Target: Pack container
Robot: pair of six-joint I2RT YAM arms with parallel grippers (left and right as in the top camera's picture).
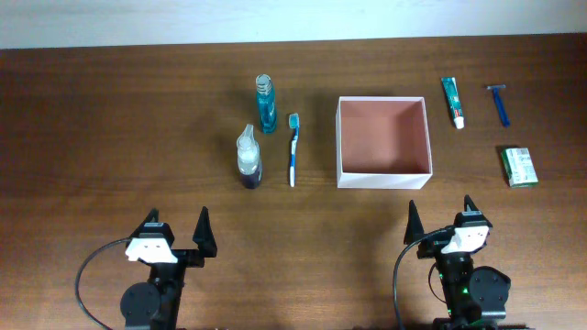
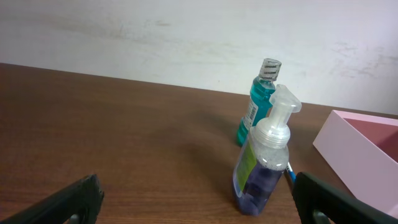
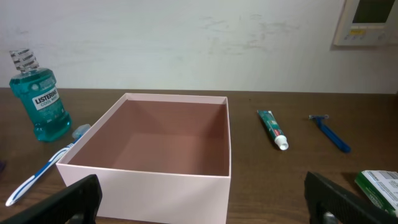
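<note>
A dark wooden desk [image 1: 110,128] stood before a pale wall. The container [image 1: 383,178] sat right of the desk's centre, open side up, showing its reddish-pink inside. To its left lay a blue toothbrush [image 1: 293,147], and beyond it stood a pump bottle [image 1: 249,160] and a teal mouthwash bottle [image 1: 266,105], both upright. To its right lay a toothpaste tube [image 1: 452,101], a blue razor [image 1: 499,104] and a green packet [image 1: 519,166]. The left fingers [image 1: 204,234] and right fingers [image 1: 413,229] were spread wide, holding nothing, near the desk's front edge and well apart from every item.
</note>
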